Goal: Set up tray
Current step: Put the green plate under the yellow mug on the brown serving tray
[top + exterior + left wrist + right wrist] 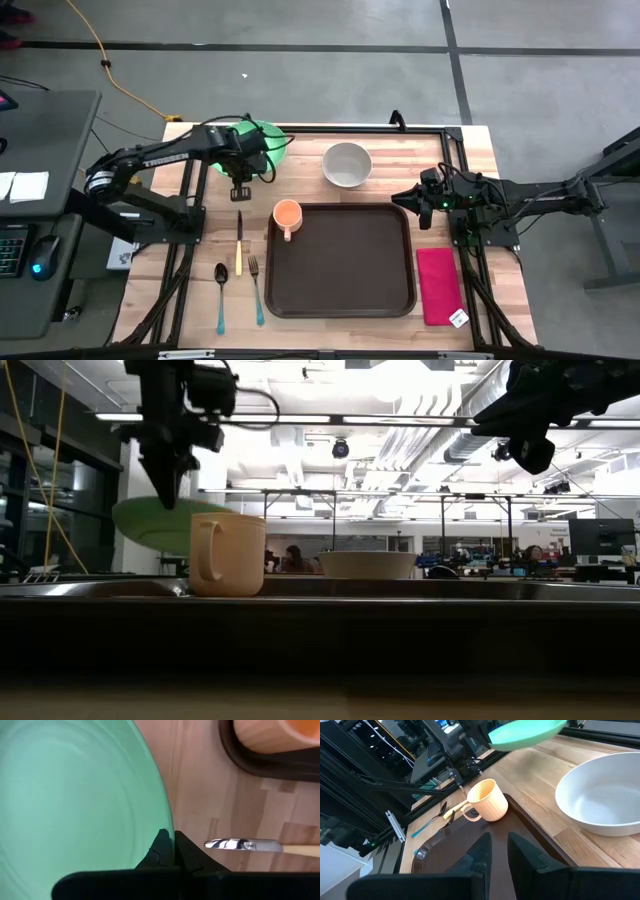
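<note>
1. Sitting at table centre-front, the tray (341,260) is flat, long axis running left-right across the table; a mug (287,214) stands at its far-left corner, handle toward the front edge, rest of the tray bare.
2. Key relation: the green plate (268,147) is off the tray, beyond that far-left corner and to the left, held clear of the table and tilted (low view shows it hanging in the air behind the mug). Getting it onto the tray looks like a move right and toward the front edge, clearing the mug.
3. Left tool (172,845) is clenched on the plate's rim, fingers pinching the edge; it's the nearer arm to that corner and already carrying. Arm reaches in from the left side, wrist over the far-left part of the table.
4. Right tool (412,198) hovers just off the tray's far-right corner, aimed left across the tray, nothing between its fingers; narrow gap visible in its wrist view. Arm stretched in from the right side, waiting.
5. Elsewhere: white bowl (347,164) beyond the tray's far edge; knife (239,243), fork (256,289), spoon (221,295) left of the tray; napkin (438,285) right of it.
6. Risk, my read: rim-only grip plus tilt, so the plate could swing or clip the mug on the way in.
</note>
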You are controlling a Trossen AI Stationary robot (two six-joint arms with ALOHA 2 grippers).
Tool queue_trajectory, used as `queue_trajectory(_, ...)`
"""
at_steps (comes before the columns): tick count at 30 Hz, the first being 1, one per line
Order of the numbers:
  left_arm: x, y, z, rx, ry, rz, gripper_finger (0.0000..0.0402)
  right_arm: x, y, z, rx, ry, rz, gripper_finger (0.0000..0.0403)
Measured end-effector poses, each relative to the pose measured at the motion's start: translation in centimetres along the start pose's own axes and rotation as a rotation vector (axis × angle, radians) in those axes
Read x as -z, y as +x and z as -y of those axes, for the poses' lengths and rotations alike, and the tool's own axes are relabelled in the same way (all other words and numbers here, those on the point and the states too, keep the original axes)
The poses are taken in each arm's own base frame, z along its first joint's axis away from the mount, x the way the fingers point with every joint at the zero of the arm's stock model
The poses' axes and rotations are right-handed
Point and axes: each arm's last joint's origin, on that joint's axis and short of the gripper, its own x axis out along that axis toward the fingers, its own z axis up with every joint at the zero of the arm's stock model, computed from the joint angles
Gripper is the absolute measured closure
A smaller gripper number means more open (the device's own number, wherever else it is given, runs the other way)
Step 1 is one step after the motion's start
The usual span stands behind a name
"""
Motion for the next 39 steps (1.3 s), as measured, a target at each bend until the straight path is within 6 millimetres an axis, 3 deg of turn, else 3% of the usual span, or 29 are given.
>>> queue_trajectory(12, 1.2, -7.3, -0.1, -0.041, -0.069, 0.127, 0.0389, 0.0, 0.0, 0.0, 0.0, 0.0, 0.0, 0.0358)
queue_trajectory(18, 1.1, -9.6, -0.2, -0.059, -0.071, 0.178, 0.0389, 0.0, 0.0, 0.0, 0.0, 0.0, 0.0, 0.0363)
queue_trajectory(34, 1.3, -10.0, -0.2, -0.056, -0.066, 0.168, 0.0389, 0.0, 0.0, 0.0, 0.002, -0.003, -0.001, 0.0363)
queue_trajectory(39, 0.7, -10.1, 1.0, -0.059, -0.011, 0.193, 0.0389, 0.1, 0.0, 0.1, 0.006, -0.063, -0.008, 0.0359)
